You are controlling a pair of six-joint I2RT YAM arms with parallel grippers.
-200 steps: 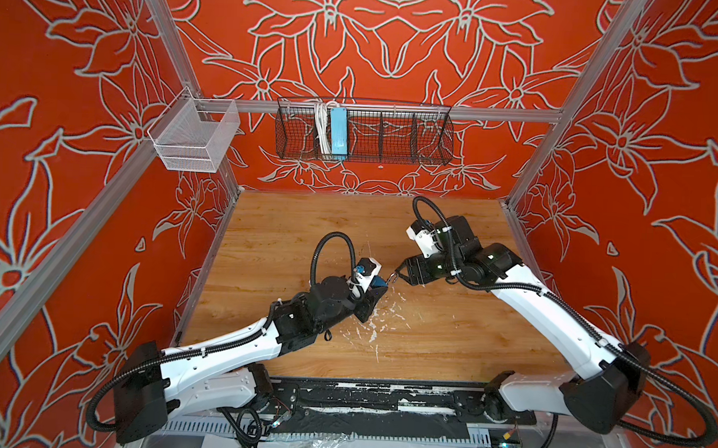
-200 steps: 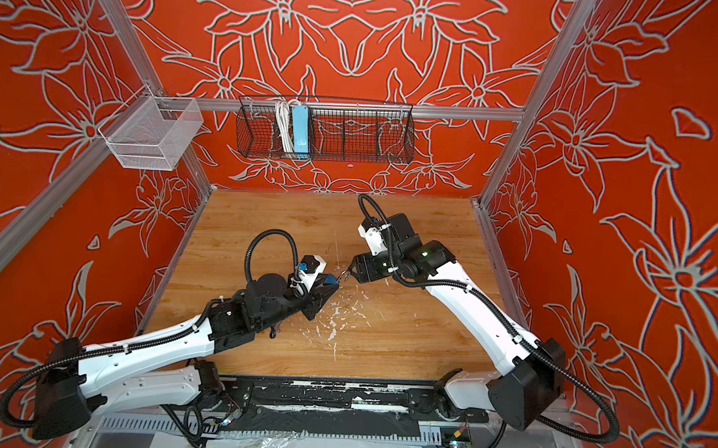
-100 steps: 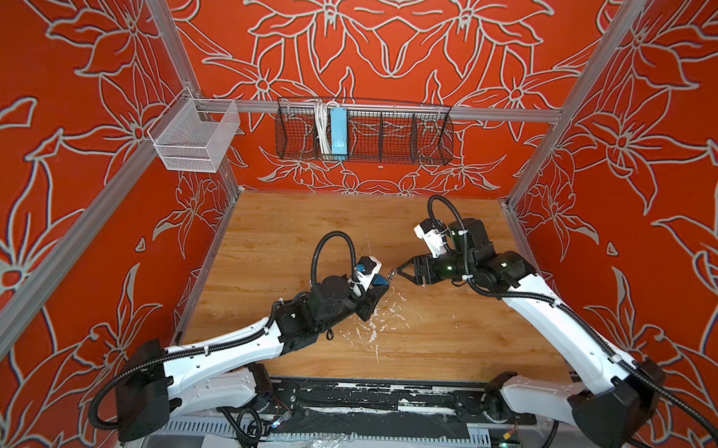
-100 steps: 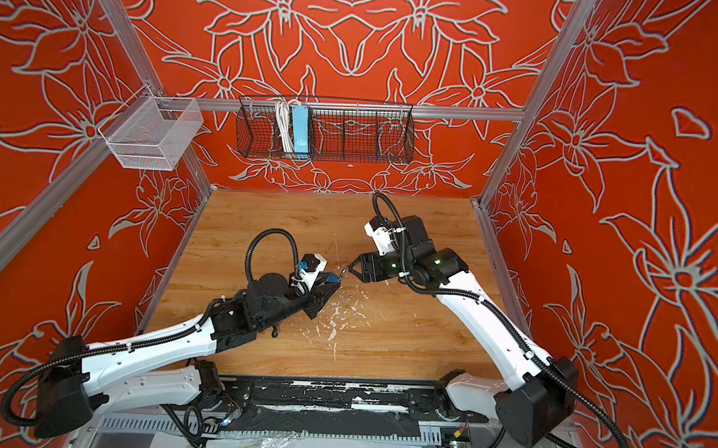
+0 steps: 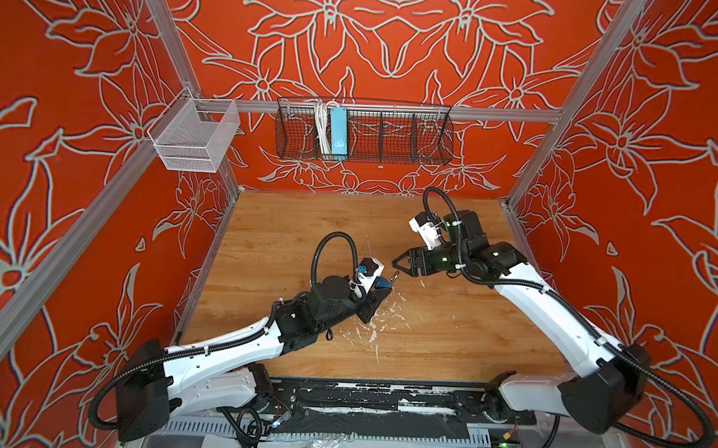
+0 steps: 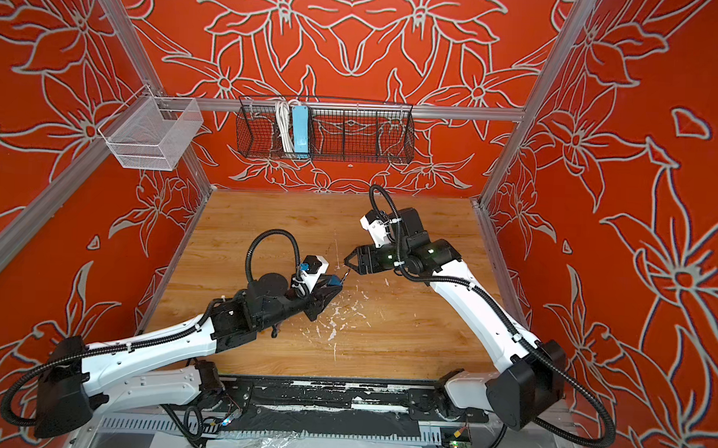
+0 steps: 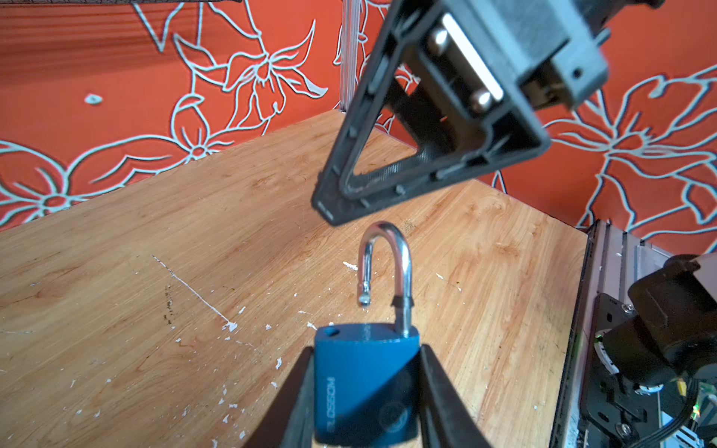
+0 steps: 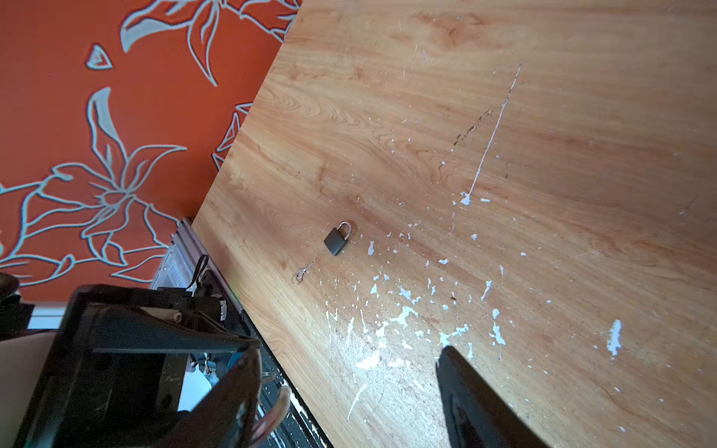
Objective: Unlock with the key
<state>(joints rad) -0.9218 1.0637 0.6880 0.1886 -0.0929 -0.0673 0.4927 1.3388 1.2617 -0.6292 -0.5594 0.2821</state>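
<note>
the left claw point(image 7: 366, 349) is clenched on the body of a blue padlock point(image 7: 364, 388), one finger on each flat side, holding it off the table point(image 5: 290, 230) with its shackle point(image 7: 403, 256) pointing away from the arm. the shackle is sprung: one leg sits in the body, and the other hangs free above its hole. this grip and the lock's pose match the frames from a second ago.

the right claw point(image 8: 351, 347) is released, its two fingers spread wide with nothing between them. in the left wrist view one of its fingers point(image 7: 337, 201) hangs just beyond the top of the shackle, and whether they touch cannot be told. in both top views the claw's tip point(image 5: 399, 263) sits slightly further from the lock than a second ago. the right arm's elbow swung further out half a second ago and is now back about where it was.

further out, in the right wrist view, a small key point(image 8: 304, 271) on a ring lies flat on the table. just beside it lies a dark padlock point(image 8: 336, 242) with its shackle closed. both are well apart from the claws, near the table's edge by the orange wall.
</note>
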